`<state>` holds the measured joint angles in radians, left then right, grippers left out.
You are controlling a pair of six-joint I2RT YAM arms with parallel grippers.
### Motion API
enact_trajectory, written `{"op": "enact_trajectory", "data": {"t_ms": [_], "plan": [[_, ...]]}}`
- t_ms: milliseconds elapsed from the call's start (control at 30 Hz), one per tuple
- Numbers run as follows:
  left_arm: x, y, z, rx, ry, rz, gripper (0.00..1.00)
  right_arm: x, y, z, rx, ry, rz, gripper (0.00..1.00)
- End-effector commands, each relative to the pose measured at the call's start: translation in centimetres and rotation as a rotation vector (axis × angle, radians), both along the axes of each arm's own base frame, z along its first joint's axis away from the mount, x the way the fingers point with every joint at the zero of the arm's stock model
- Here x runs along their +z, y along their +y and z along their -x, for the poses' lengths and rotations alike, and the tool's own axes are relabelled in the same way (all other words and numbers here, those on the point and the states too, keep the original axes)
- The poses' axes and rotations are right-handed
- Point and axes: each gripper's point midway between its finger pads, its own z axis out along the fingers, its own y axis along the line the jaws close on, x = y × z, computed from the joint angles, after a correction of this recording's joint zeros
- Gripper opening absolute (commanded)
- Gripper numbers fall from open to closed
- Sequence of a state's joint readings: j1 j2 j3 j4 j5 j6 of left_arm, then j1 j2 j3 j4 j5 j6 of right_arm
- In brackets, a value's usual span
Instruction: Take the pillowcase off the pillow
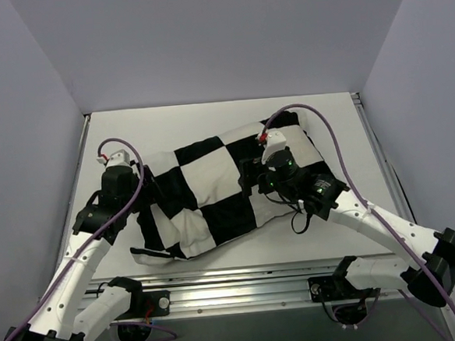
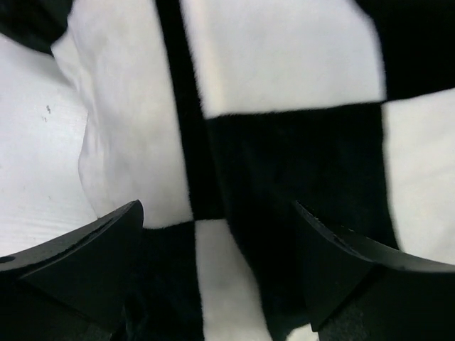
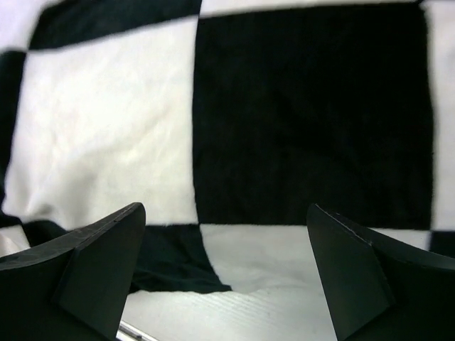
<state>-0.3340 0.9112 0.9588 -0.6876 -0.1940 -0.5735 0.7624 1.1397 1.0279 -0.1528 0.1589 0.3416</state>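
Fingers (image 2: 85, 263) on both arms are hanging spread over the black-and-white checked fabric pillowcase (image 1: 214, 195) lying on the bench (image 1: 209, 125), left at its 9 o'clock end, right near 2 o'clock, with the plump white pillow seemingly inside and removal pending.

White table (image 1: 208, 119) enclosed by 3 pale grey walls (image 1: 218, 38).

Left arm (image 1: 81, 255): reaching forward, left gripper (image 2: 217, 213) jaws spread wide. Right arm (image 1: 380, 226): bent inward, right gripper (image 3: 226, 209) jaws likewise wide, wrist apparently pitched downward.
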Motion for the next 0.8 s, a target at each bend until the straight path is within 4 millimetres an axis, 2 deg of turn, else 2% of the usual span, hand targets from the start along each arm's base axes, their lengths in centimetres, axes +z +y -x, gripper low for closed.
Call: {"op": "enact_trajectory", "data": {"t_ms": [0,67,133,200,233,267,300,333,367,400,433,467,500,533,567,633,733,767], "plan": [[-2.6,-0.5,-0.2,0.003,0.023,0.057,0.89,-4.3,0.8,0.6,-0.03,0.062,0.045,0.91],[-3.9,-1.3,-0.6,-0.015,0.039,0.082,0.89,-5.7,1.1,0.1,-0.047,0.065,0.045,0.88],[-5.8,-2.0,-0.7,-0.043,0.077,0.091,0.88,-7.5,0.6,-0.3,-0.08,0.07,0.062,0.84],[-5.9,-3.4,-1.5,-0.095,0.066,0.129,0.88,-8.4,0.0,-1.0,-0.128,0.057,0.082,0.69],[-6.8,-3.8,-1.8,-0.103,0.089,0.137,0.88,-9.1,-0.6,-1.2,-0.146,0.067,0.094,0.61],[-6.5,-4.7,-2.3,-0.13,0.074,0.17,0.88,-9.5,-0.9,-1.4,-0.159,0.071,0.101,0.48],[-6.5,-5.8,-2.3,-0.162,0.077,0.202,0.87,-9.7,-1.4,-1.5,-0.172,0.074,0.105,0.41],[-7.1,-6.5,-2.5,-0.167,0.096,0.221,0.86,-10.4,-2.5,-1.7,-0.202,0.088,0.122,0.32],[-6.6,-7.5,-3.0,-0.185,0.073,0.237,0.85,-10.3,-3.3,-1.9,-0.225,0.088,0.12,0.17],[-6.5,-9.3,-2.4,-0.234,0.074,0.239,0.85,-10.5,-4.3,-2.0,-0.251,0.093,0.129,0.11],[-6.9,-10.2,-2.5,-0.238,0.081,0.235,0.84,-10.9,-5.7,-1.8,-0.277,0.116,0.156,0.06],[-6.1,-11.6,-2.7,-0.263,0.059,0.245,0.84,-10.5,-7.7,-2.3,-0.333,0.117,0.15,0.0],[-5.9,-13.9,-1.7,-0.321,0.058,0.248,0.84,-10.3,-8.9,-2.3,-0.369,0.117,0.158,0.0],[-6.1,-14.9,-1.6,-0.331,0.067,0.253,0.84,-10.3,-10.3,-2.1,-0.4,0.129,0.178,0.0],[-5.1,-16.2,-1.7,-0.355,0.042,0.276,0.84,-9.2,-11.8,-2.4,-0.447,0.113,0.165,0.0],[-4.9,-18.2,-1.2,-0.393,0.044,0.294,0.84,-8.6,-13.3,-2.1,-0.477,0.111,0.191,0.0],[-3.2,-18.8,-1.9,-0.391,-0.004,0.291,0.84,-6.7,-13.5,-2.0,-0.461,0.093,0.2,0.01],[-3.0,-18.2,-2.1,-0.367,-0.006,0.27,0.85,-6.1,-13.1,-2.0,-0.438,0.086,0.193,0.06]]}}
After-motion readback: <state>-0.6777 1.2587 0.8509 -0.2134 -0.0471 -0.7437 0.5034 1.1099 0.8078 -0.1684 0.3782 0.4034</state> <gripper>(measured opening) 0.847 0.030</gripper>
